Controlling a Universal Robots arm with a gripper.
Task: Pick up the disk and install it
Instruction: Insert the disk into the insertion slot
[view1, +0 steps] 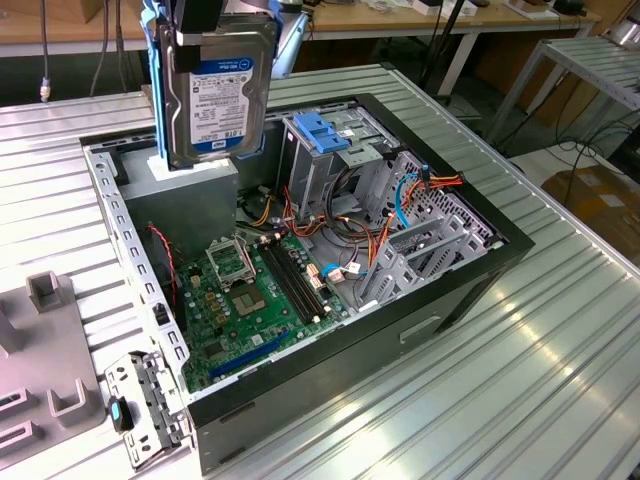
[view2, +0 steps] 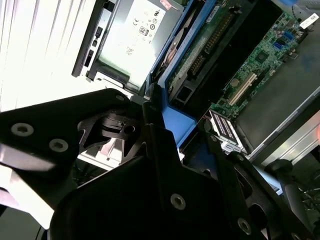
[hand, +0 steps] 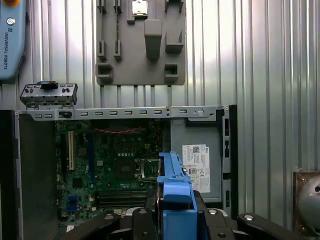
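Observation:
The disk (view1: 220, 95) hangs upright in the air over the back left corner of the open computer case (view1: 470, 290), its blue-and-white label facing the exterior camera and blue rails on its sides. My gripper (view1: 203, 22) is shut on its upper end. In the first wrist view the disk (hand: 175, 197) shows edge-on with a blue rail, clamped by the gripper (hand: 175, 222) above the motherboard. In the second wrist view the disk's (view2: 200, 55) green circuit-board side and blue rail run out from the black fingers (view2: 150, 107).
Under the disk lies the grey power-supply box (view1: 190, 200). A metal drive cage with a blue latch plate (view1: 325, 135) and loose cables stands to its right. The motherboard (view1: 250, 290) covers the left part of the case floor. A grey fixture plate (view1: 40, 350) and a metal bracket (view1: 150, 400) lie outside, left.

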